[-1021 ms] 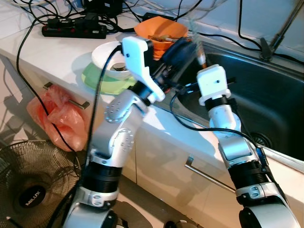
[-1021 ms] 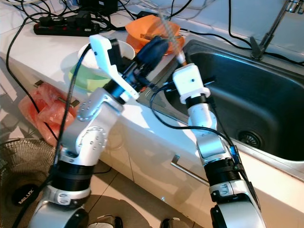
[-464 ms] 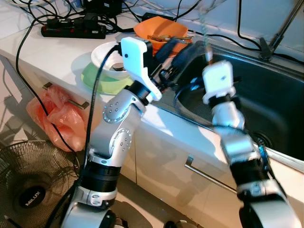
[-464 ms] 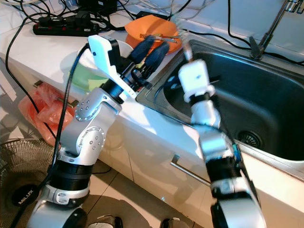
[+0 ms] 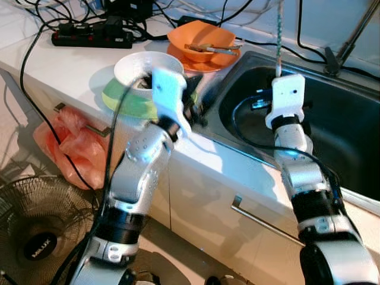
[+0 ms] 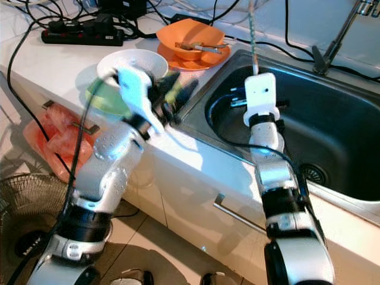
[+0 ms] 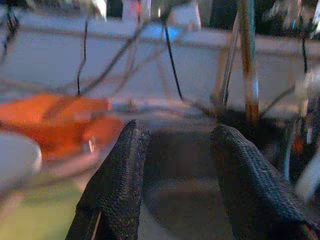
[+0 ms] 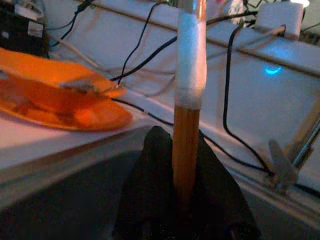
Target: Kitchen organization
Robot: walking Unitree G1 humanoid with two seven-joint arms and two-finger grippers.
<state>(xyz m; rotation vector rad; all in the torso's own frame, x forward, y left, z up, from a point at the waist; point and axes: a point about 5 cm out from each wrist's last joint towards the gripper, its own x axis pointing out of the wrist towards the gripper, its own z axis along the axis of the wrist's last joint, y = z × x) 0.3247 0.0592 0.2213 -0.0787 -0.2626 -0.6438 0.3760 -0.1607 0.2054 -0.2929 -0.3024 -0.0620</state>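
Left eye view: the right gripper (image 5: pixel 278 70) is raised above the near-left part of the sink (image 5: pixel 344 119), its fingers pinched on the lower end of a long thin stick (image 5: pixel 277 32) that stands nearly upright, long axis vertical, pointing up past the top of the frame. To the left, the left gripper (image 5: pixel 193 107) hovers at the counter edge, beside the white bowl (image 5: pixel 139 66) stacked on a green plate (image 5: pixel 127 101); an orange bowl (image 5: pixel 205 37) sits farther back. Right eye view: the same layout. Left wrist view: two black fingers (image 7: pixel 120 185) spread apart, nothing between them. Right wrist view: dark fingers clamp the orange stick (image 8: pixel 187 125), which has a pale band higher up.
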